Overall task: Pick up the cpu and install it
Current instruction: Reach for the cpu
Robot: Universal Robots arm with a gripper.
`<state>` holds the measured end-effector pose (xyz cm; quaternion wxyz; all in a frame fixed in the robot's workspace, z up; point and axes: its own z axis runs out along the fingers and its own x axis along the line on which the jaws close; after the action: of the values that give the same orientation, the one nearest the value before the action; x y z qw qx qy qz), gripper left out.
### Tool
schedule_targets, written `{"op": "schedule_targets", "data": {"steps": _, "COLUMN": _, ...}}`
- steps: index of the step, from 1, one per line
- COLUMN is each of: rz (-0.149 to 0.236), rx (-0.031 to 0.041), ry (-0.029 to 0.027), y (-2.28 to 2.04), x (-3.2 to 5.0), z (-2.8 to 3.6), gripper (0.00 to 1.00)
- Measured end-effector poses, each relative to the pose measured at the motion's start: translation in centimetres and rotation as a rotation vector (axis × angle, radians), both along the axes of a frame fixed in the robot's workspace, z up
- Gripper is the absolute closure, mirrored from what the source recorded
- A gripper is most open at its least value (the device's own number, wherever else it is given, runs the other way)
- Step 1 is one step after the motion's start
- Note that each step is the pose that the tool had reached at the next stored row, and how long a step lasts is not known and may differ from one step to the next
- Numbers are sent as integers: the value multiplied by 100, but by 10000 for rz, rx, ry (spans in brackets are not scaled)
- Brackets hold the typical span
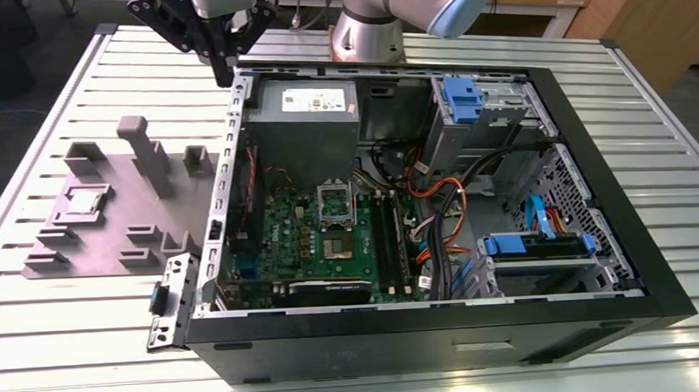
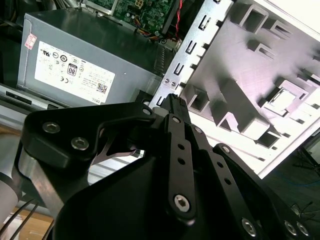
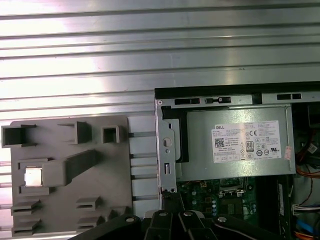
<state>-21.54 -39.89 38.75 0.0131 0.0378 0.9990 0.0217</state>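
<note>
We see the small silvery square cpu [image 1: 85,202] seated in the grey plastic tray [image 1: 49,259] at the exterior view's left, on the ribbed metal bench [image 1: 64,345]. The black end effector [image 1: 222,77], pressed together and empty, hovers above the open black computer case [image 1: 448,342] rim, upper left.

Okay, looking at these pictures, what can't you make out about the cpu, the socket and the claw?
cpu: first wrist view, glare whitens its top, so no corner mark shows.
socket: exterior view, too small to tell whether any pins are bent.
claw: exterior view, the top edge cuts off its upper part.
</note>
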Motion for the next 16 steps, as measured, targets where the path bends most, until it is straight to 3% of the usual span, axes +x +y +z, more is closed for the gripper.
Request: {"op": "schedule_targets", "data": {"steps": 16, "rz": 0, "rx": 0, "ry": 0, "y": 0, "x": -74, "z": -3, "gripper": 89}}
